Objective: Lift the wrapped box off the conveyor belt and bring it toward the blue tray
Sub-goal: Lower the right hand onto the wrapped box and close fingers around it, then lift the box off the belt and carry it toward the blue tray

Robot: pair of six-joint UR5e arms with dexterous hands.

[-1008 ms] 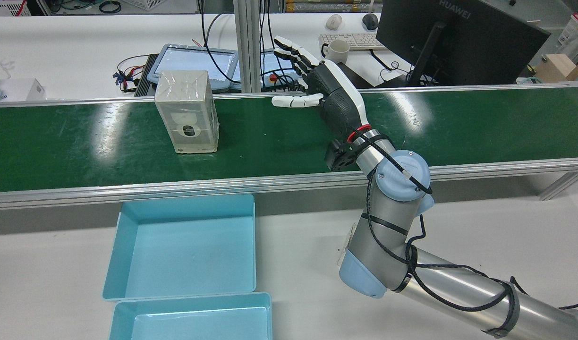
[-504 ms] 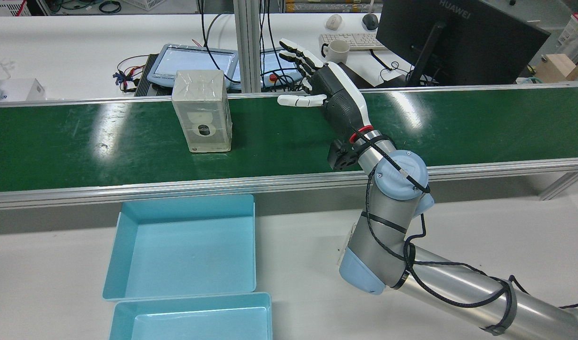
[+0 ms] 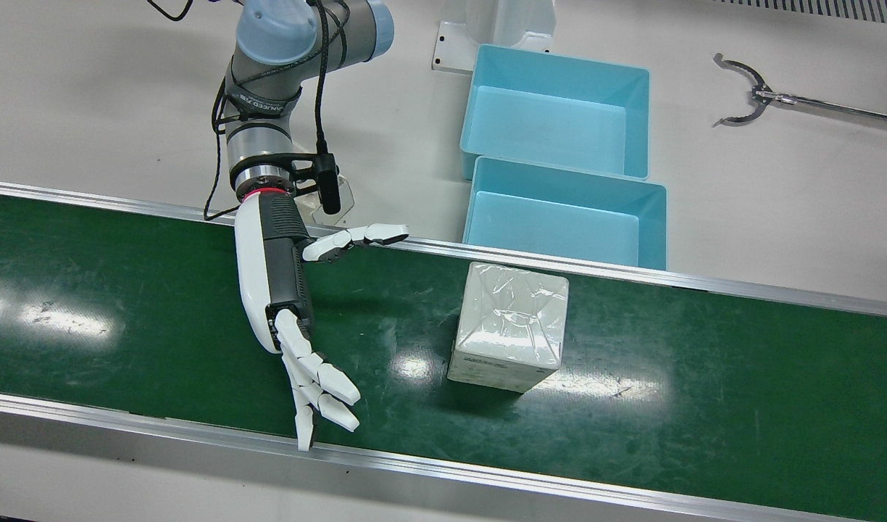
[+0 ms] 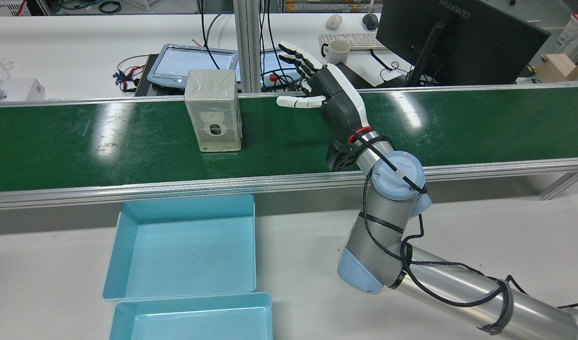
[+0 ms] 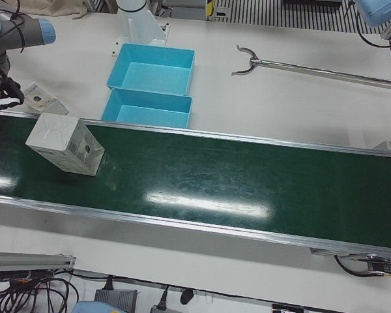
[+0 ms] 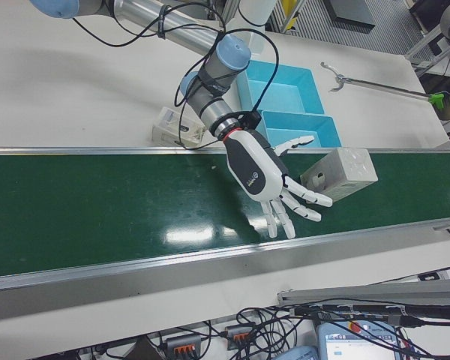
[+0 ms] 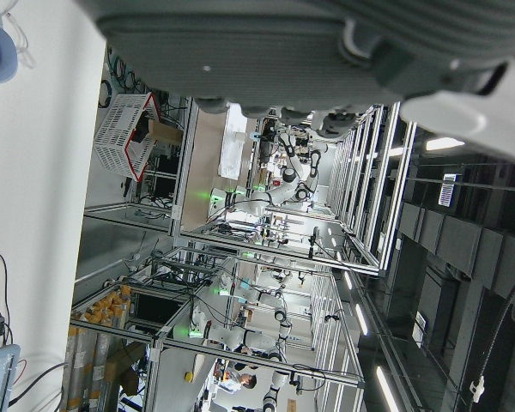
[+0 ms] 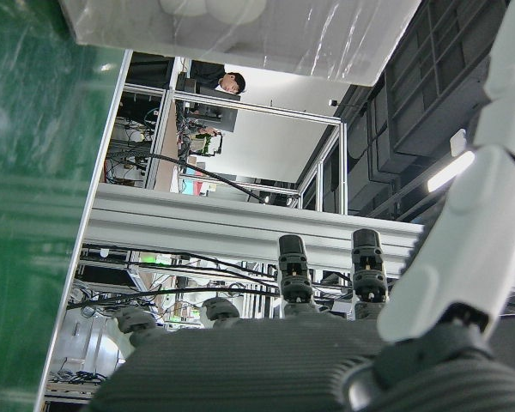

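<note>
Since the earlier rear frames we see the wrapped box (image 4: pixel 214 111) carried rightward along the green conveyor belt (image 4: pixel 81 141), nearer the right hand (image 4: pixel 324 89). It stands upright, left of centre in the rear view. Our right hand hovers with fingers spread, holding nothing. Two blue trays (image 4: pixel 185 245) sit lower left. Our left hand is open and empty.

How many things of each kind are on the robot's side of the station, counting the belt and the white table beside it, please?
Wrapped box: 1
Blue trays: 2
Long-handled grabber tool: 1
Small clear-wrapped white item by the belt's edge: 1
Robot hands over the conveyor belt, the right hand: 1
Total: 6
</note>
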